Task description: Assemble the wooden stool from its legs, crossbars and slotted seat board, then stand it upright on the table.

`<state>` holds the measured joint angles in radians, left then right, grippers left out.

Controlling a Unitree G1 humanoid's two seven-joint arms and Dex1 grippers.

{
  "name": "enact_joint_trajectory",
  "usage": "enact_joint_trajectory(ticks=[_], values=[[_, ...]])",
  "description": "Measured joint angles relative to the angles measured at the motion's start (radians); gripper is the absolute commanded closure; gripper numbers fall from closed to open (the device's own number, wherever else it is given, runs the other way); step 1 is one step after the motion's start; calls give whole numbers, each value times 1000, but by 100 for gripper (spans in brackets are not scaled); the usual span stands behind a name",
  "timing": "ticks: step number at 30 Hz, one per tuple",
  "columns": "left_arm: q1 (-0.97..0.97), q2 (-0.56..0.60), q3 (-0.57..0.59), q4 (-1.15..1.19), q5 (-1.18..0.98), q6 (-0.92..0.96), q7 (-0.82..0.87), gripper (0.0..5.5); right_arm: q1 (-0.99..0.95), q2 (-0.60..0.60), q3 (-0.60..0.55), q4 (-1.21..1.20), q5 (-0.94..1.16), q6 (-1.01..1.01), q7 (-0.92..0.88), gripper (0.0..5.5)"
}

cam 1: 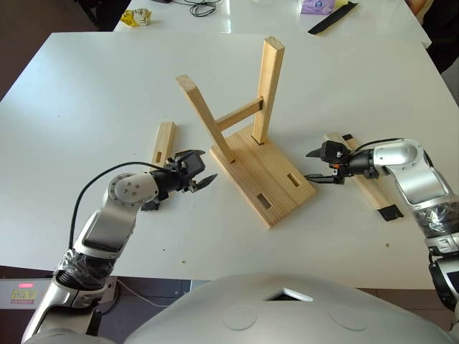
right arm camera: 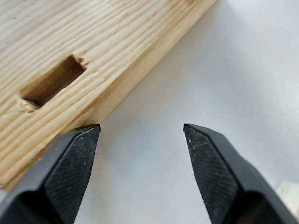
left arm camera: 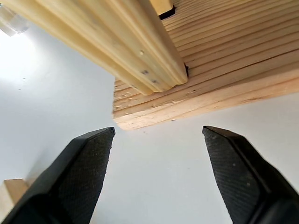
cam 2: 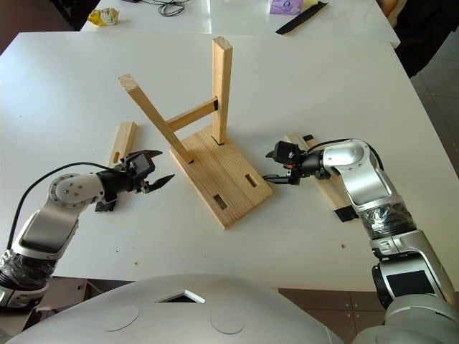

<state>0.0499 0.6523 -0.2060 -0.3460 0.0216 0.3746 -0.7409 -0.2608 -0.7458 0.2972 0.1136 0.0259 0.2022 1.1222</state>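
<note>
Flanking the seat board [cam 1: 276, 170] mid-table, left gripper [cam 1: 206, 166] and right gripper [cam 1: 310, 165] were found open, empty; turning the board straight was judged due next.

- The table [cam 1: 86, 93] is white.
- The seat board [cam 1: 276, 183] is light yellow-brown wood with thin brown lines running along it. Its slots look dark.
- The upright leg [cam 1: 267, 86], the leaning leg [cam 1: 204, 115] and the crossbar [cam 1: 239, 113] are the same pale wood.
- The loose leg [cam 1: 164, 142] is pale wood too.
- The wooden piece [cam 1: 373, 193] near the right gripper [cam 1: 309, 165] is pale with a black end.
- The left gripper [cam 1: 206, 166] and the right gripper are black. Their fingers [left arm camera: 84, 172] are speckled with tiny dots.
- Far back lie a small yellow thing [cam 1: 136, 16] and a purple thing [cam 1: 316, 6], maybe packets.
</note>
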Motion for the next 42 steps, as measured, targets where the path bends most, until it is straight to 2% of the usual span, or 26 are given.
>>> enact_joint_trajectory(ticks=[7, 18, 27, 42], values=[[-44, -25, -22, 127, 9, -67, 14, 200, 25, 3, -1, -18, 0, -32, -14, 219], [-185, -106, -61, 323, 65, -162, 78, 200, 87, 33, 22, -140, 14, 26, -7, 219], [-220, -116, -73, 363, 91, -192, 84, 200, 99, 82, 54, -182, 15, 50, -18, 219], [-228, -159, -82, 375, 97, -189, 91, 200, 66, 107, 28, -123, 10, 63, -44, 219]])
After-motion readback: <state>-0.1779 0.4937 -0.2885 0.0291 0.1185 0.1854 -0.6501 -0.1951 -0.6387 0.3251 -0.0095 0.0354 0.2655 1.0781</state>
